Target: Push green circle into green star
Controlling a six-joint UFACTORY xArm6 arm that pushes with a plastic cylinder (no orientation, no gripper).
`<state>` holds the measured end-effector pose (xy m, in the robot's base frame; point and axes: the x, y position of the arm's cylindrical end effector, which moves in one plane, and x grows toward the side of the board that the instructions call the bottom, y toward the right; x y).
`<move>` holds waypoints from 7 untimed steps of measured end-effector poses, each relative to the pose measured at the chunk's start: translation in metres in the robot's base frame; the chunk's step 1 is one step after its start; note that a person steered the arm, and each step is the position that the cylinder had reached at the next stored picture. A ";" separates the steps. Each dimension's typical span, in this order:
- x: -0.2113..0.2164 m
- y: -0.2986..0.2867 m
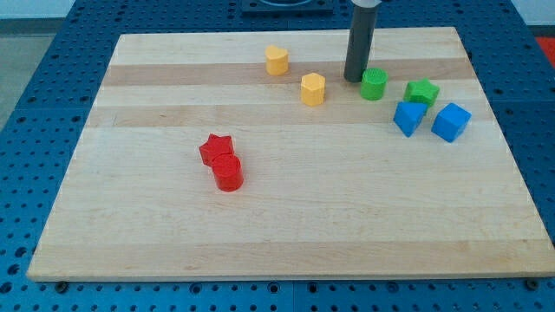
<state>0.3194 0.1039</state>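
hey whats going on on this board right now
A robot arm with a dark rod is working on a wooden board of small blocks. My tip sits just to the view's left of the green circle, at or very near its edge. The green star lies a short way to the view's right of the circle, with a gap between them, so the two are not together yet.
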 end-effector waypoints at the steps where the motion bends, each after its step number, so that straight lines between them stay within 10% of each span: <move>1: 0.018 0.003; 7: 0.033 0.027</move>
